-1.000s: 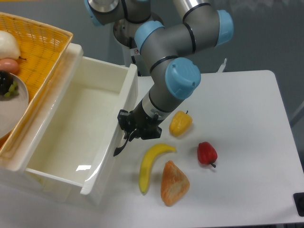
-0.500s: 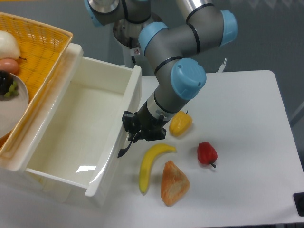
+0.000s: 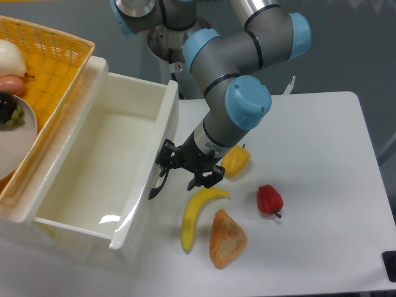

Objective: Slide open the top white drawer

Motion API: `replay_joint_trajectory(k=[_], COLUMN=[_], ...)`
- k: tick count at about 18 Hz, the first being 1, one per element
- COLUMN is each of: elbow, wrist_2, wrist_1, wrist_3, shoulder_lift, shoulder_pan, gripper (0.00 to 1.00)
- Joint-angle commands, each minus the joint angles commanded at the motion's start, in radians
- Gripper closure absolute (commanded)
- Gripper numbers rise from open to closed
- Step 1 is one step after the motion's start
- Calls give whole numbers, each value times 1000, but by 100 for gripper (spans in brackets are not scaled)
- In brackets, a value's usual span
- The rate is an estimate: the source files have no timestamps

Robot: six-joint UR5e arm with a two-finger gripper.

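Top white drawer (image 3: 93, 167) stands pulled well out of its cabinet at the left side of the tabletop (image 3: 322, 204); the empty interior is exposed almost to the back wall. Its front panel faces the middle of the table, black handle (image 3: 159, 185) on that face. Gripper (image 3: 189, 168) sits just beside the handle, fingers spread apart and gripping nothing; one finger is near the handle's upper end, but I cannot tell whether it touches.

Judgement: the slide looks essentially complete; the step in hand is release and retreat.

Notes for doing it well:
- Keep the fingers wide so neither tip catches the handle bar.
- Back off along the pull direction, away from the front panel, then lift. A sideways exit risks nudging the drawer.
- Banana (image 3: 197, 213) lies just below the gripper toward the near edge, yellow pepper (image 3: 236, 160) is tucked against the wrist, and bread (image 3: 226, 239) and red pepper (image 3: 270, 200) lie further out. Rise before swinging across them.
- Orange basket (image 3: 59, 68) on the cabinet top is well clear.
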Motion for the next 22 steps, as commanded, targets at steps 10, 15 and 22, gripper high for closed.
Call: replay_joint_trajectory(k=[10, 15, 22], elbow=[15, -5, -18], wrist_2=[-2, 3, 242], wrist_1=[5, 138, 215], wrist_3=[94, 121, 435], shoulder_lift=[-2, -6, -81], shoulder_pan=[58, 110, 181], gripper=[0, 0, 0])
